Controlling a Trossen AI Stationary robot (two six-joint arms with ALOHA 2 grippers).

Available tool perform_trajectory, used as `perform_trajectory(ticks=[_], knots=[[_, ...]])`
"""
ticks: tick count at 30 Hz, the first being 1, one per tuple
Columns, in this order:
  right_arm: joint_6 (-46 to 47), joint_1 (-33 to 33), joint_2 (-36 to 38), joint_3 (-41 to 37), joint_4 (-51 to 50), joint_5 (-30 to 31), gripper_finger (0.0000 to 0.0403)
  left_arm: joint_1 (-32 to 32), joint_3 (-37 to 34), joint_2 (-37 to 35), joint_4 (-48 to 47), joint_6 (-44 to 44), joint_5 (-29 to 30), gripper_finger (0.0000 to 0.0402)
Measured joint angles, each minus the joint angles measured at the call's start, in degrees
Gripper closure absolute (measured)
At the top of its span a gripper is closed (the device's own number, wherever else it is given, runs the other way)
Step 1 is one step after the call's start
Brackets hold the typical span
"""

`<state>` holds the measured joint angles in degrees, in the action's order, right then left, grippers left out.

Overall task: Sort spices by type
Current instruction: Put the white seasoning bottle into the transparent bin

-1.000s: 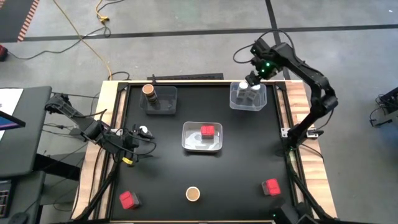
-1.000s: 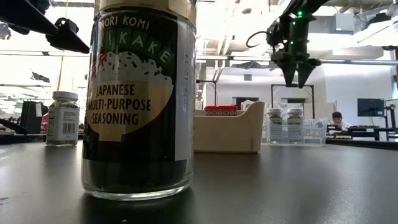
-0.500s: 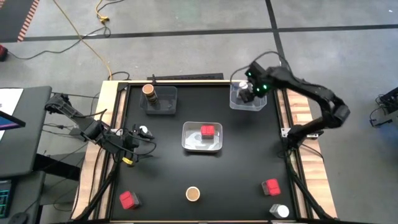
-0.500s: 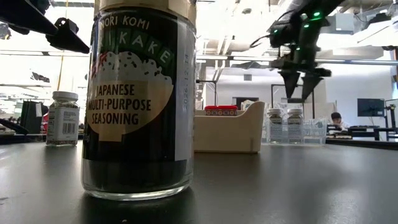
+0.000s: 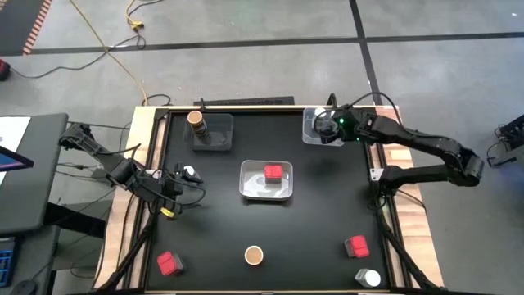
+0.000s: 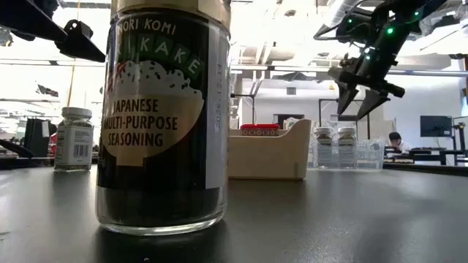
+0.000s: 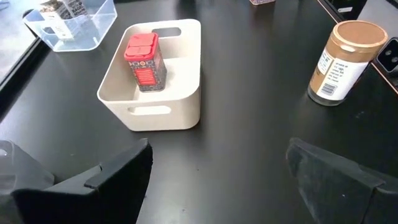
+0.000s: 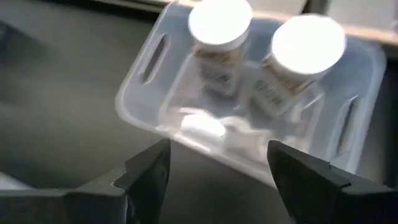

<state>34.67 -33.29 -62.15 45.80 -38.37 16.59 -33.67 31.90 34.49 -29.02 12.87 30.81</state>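
Observation:
Two white-lidded jars (image 8: pixel 221 28) (image 8: pixel 308 43) stand in a clear tray (image 5: pixel 327 129) at the far right. My right gripper (image 8: pixel 217 180) hangs open above that tray's near side, touching nothing. A brown-topped jar (image 5: pixel 196 120) stands in a clear tray (image 5: pixel 214 138) at the far left. A red block (image 7: pixel 144 59) sits in the white tray (image 5: pixel 266 190) at the centre. Loose on the table are two red blocks (image 5: pixel 170 262) (image 5: pixel 356 246), a brown-topped jar (image 5: pixel 254 256) and two white-lidded jars (image 5: pixel 190 172) (image 5: pixel 368 279). My left gripper (image 5: pixel 176 182) waits open at the left.
The table has a raised wooden rim (image 5: pixel 131 205) on its left and right sides. In the low view the near brown-topped jar (image 6: pixel 164 117) fills the foreground and hides the table's middle. Bare black tabletop (image 5: pixel 319 221) lies between the white tray and the near right red block.
My right gripper has stayed open, drawn back from over the far right tray toward the table's near edge and sunk a little. It has tipped away from pointing straight down, while the arm stretched out low toward the table's right edge. A white-lidded jar has come into view at the table's near right; nothing else on the table has moved.

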Motion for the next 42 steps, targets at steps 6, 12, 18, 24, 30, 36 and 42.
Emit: perform_trajectory(ticks=[6, 12, 18, 24, 30, 36, 42], knots=[[-3.05, -1.42, -0.52, 0.0, -2.51, 0.49, 0.0139, 0.0, 0.0, -0.01, 0.01, 0.24, -0.01, 0.0047], [-4.5, -2.74, -0.57, -0.02, -2.68, 0.46, 0.0288, 0.0, 0.0, -0.01, 0.04, 0.38, -0.01, 0.0047], [-3.24, -7.11, -2.06, -2.8, -0.05, -1.89, 0.0385, 0.0, 0.0, 0.01, 0.07, 0.41, -0.01, 0.0047], [-4.72, -11.68, -2.02, -7.52, 8.77, -7.13, 0.0391, 0.0, 0.0, 0.0, 0.11, 0.41, -0.01, 0.0047], [-5.35, -15.84, -2.02, -10.57, 13.87, -9.28, 0.0391, 0.0, 0.0, 0.01, 0.15, 0.41, -0.01, 0.0047], [-7.1, -20.01, -2.06, -12.56, 16.63, -13.49, 0.0391, 0.0, 0.0, 0.01, 0.17, 0.41, -0.01, 0.0047], [-9.49, -22.56, -2.05, -14.79, 21.36, -18.24, 0.0392, 0.0, 0.0, 0.0, 0.17, 0.23, -0.01, 0.0047]])
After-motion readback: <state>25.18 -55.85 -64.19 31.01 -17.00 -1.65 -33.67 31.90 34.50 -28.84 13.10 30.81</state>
